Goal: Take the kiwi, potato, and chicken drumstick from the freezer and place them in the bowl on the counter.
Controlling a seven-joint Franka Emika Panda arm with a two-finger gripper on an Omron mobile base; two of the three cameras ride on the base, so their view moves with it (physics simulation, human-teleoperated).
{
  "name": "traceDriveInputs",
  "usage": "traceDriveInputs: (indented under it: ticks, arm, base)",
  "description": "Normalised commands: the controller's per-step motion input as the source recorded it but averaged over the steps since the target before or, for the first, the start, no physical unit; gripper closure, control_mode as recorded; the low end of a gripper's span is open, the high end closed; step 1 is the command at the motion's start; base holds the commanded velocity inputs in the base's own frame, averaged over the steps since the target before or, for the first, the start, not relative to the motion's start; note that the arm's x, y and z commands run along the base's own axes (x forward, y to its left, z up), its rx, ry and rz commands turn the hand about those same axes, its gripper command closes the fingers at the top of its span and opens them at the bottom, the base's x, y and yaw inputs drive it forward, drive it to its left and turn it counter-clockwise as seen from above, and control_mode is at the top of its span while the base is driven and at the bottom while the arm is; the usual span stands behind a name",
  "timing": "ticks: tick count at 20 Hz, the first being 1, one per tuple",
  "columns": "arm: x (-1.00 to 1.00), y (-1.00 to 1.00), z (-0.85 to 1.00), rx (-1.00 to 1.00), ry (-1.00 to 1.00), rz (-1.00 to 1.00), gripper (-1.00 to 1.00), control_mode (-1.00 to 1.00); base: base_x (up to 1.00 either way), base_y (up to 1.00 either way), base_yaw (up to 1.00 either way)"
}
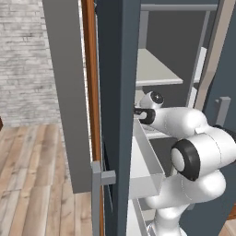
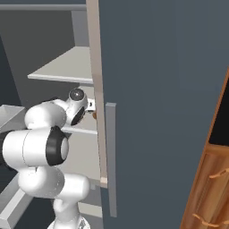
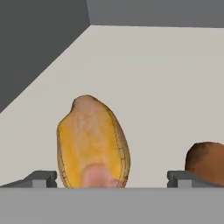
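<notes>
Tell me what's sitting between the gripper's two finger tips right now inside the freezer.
In the hand view the chicken drumstick stands on the pale freezer shelf between the open gripper's finger tips. A brown item lies outside the right tip.

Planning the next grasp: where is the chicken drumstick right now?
In the hand view the chicken drumstick lies on the pale freezer shelf, between the open fingertips, a brown item to its right.

A rendered home kitchen: a tall slate-grey freezer (image 1: pixel 117 92) stands open showing pale shelves (image 1: pixel 154 69), with brown wooden drawers (image 2: pixel 210 188) on the right, a whitewashed brick wall (image 1: pixel 27 55) and plank flooring (image 1: pixel 32 184) on the left
</notes>
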Motion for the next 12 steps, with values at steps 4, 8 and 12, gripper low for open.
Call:
traceDriveInputs:
  ticks: [4, 8, 12]
  arm:
    - [0.28, 0.16, -0.24, 0.00, 0.01, 0.00, -1.00, -1.00]
    - [0.09, 0.07, -0.39, 0.00, 0.02, 0.00, -1.00, -1.00]
    - [0.02, 0.00, -0.52, 0.00, 0.00, 0.00, -1.00, -1.00]
  base:
    - [0.00, 0.00, 0.00]
    - [0.00, 0.00, 0.00]
    - [0.00, 0.00, 0.00]
